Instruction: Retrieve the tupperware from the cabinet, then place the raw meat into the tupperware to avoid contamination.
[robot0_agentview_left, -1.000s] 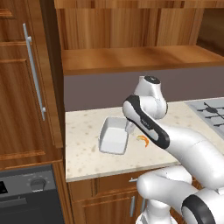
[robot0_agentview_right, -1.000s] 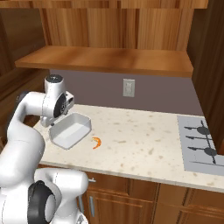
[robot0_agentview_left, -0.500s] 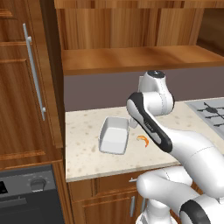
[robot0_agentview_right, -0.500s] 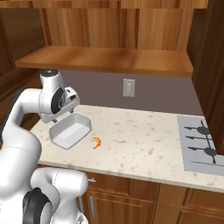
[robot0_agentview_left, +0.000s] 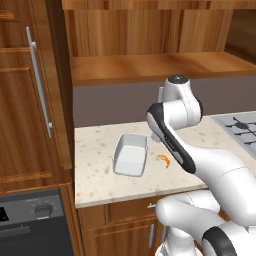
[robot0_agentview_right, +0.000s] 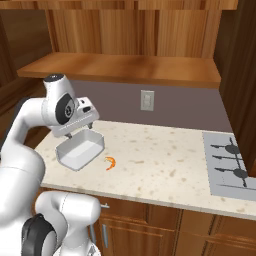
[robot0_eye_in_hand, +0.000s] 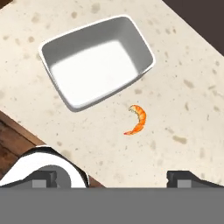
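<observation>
Hand view, item one: tupperware, a shallow white rectangular tray with rounded corners, no lid, sitting flat on the speckled beige counter and holding nothing. It lies ahead of the hand, well clear of both fingertips, which stand spread wide apart at the bottom of the frame with nothing between them — released, grasping nothing.

Item two: raw meat, a small orange crescent like a shrimp, lying on the bare counter just beside the tray's near long side, apart from it, and between the tray and the hand. It sits closer to the right-hand fingertip's line than to the left one, though it touches neither.

Left base view: the tupperware rests on the counter with the raw meat to one side of it; the white arm bends above them, its wrist raised over the counter behind the tray.

Right base view: the hand hangs above the far end of the tupperware, off its surface; the raw meat lies on the counter near the tray's corner.

Surroundings: an open wood shelf runs above the counter — a wall outlet below it, a stove top at the counter's far end, a tall cabinet with a long silver bar handle.
</observation>
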